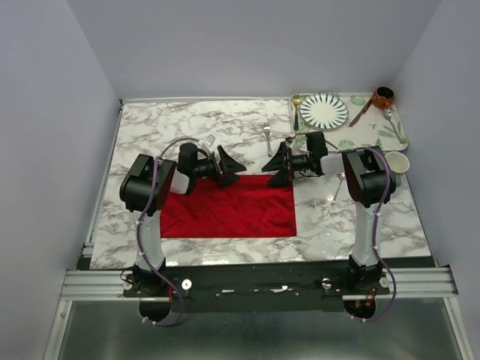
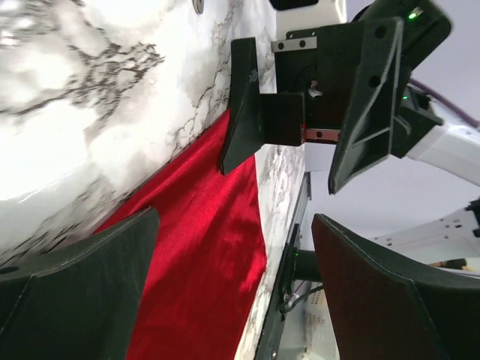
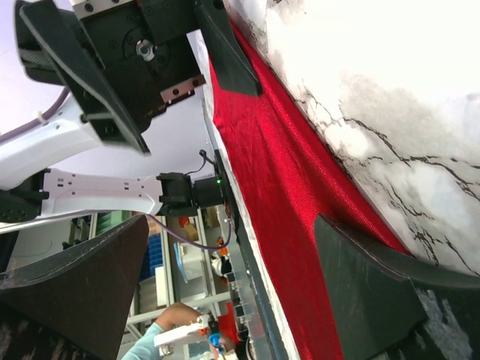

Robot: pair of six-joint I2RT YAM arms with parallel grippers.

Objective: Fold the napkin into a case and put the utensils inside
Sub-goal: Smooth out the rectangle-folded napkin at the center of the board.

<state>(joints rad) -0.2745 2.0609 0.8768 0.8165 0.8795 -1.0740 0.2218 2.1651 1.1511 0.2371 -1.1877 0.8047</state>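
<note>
The left pincer (image 1: 231, 170) hangs with its fingers spread apart at the 12 o'clock edge of the red napkin (image 1: 232, 210), which lies flat on the marble counter (image 1: 165, 127). A silver fork (image 1: 267, 135) rests beyond, at the napkin's 1 o'clock. The right pincer (image 1: 274, 166), likewise apart, faces the left one.

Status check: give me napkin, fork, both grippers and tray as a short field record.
napkin: red, flat on the table, not yet a case
fork: on bare table beyond the napkin's far edge, apart from it
left gripper: open, empty, at the napkin's far edge
right gripper: open, empty, facing the left gripper
tray: far right corner, plate on it
</note>
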